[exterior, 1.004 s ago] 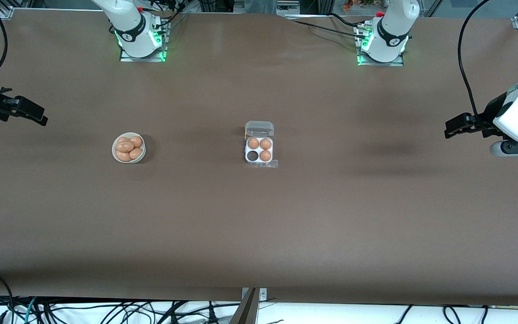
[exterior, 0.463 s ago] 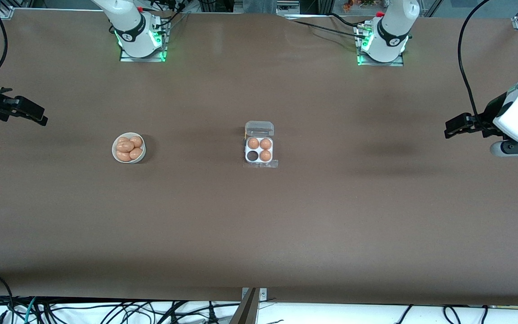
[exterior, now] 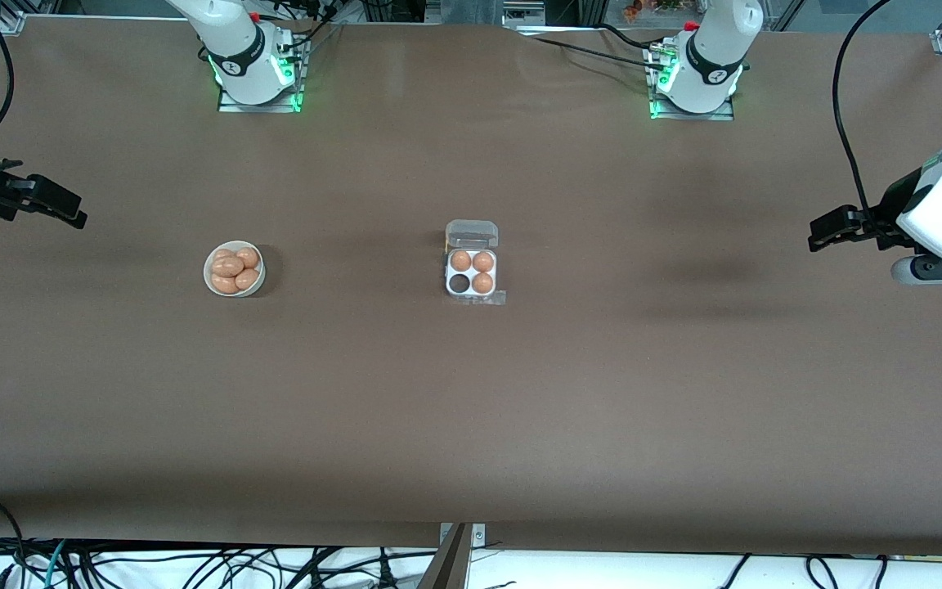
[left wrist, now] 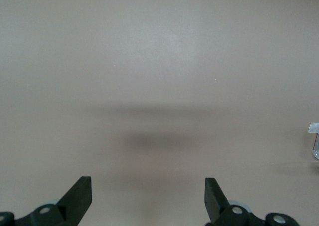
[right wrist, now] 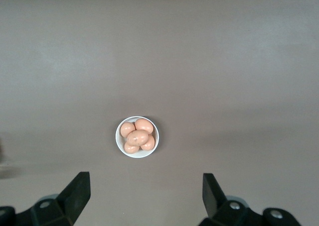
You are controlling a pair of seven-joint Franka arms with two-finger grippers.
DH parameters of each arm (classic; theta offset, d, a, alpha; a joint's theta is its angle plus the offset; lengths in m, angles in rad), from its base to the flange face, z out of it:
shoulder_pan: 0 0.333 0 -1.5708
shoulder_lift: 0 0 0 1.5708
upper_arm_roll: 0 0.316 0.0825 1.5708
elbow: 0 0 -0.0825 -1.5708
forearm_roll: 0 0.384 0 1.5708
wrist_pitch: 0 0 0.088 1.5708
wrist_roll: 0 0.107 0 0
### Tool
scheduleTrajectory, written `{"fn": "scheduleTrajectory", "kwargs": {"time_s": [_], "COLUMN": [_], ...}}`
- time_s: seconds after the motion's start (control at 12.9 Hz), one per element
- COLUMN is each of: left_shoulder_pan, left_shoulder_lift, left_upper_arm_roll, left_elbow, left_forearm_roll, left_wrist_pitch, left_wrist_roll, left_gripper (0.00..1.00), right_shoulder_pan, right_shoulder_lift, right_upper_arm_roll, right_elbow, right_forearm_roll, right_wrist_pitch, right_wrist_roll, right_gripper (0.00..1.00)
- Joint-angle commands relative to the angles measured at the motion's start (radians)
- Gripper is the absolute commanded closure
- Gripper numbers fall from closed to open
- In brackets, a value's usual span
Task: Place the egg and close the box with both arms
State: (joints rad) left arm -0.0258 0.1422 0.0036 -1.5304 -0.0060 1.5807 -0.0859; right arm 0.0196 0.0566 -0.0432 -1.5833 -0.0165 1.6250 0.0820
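Right now the box (exterior: 471, 272) sits near the middle of the brown table (exterior: 471, 393), its clear lid (exterior: 472, 234) swung open and lying flat on the side toward the robot bases; 3 of its 4 cells hold orange-brown eggs, and the 1 empty cell (exterior: 459, 283) is the one nearer the front camera on the side toward the right arm's end. Well apart from it, toward the right arm's end of the table, stands a round white bowl (exterior: 208, 282) with a small heap of eggs (exterior: 235, 271) of the same look, about 4 showing from the front view and 5 from the right wrist view (right wrist: 137, 136); none of them is marked out from the others.

The right gripper (exterior: 58, 209) hangs above the table at the right arm's end, its fingers (right wrist: 77, 192) spread wide and holding nothing; the bowl shows below it in its own wrist view, between the 2 finger tips. The left gripper (exterior: 824, 232) hangs above bare table at the left arm's end, fingers (left wrist: 79, 191) likewise parted and empty; only a sliver of the clear box (left wrist: 314, 141) shows at the edge of its wrist view. Both arms are waiting, well away from box and bowl.
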Motion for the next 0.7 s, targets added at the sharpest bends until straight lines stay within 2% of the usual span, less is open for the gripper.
{"fn": "scheduleTrajectory", "kwargs": {"time_s": [0.0, 0.62], "left_shoulder_pan": [0.006, 0.006], "left_shoulder_lift": [0.014, 0.014], "left_upper_arm_roll": [-0.002, -0.002], "left_elbow": [0.03, 0.03], "left_forearm_roll": [0.003, 0.0], "left_wrist_pitch": [-0.007, -0.007], "left_wrist_roll": [0.015, 0.015], "left_gripper": [0.0, 0.0], "right_shoulder_pan": [0.0, 0.002], "right_shoulder_lift": [-0.003, 0.009], "right_upper_arm_roll": [0.0, 0.003], "right_elbow": [0.002, 0.002], "right_forearm_roll": [-0.003, -0.003], "right_wrist_pitch": [-0.005, -0.004], "right_wrist_roll": [-0.004, -0.011], "right_gripper": [0.0, 0.0]}}
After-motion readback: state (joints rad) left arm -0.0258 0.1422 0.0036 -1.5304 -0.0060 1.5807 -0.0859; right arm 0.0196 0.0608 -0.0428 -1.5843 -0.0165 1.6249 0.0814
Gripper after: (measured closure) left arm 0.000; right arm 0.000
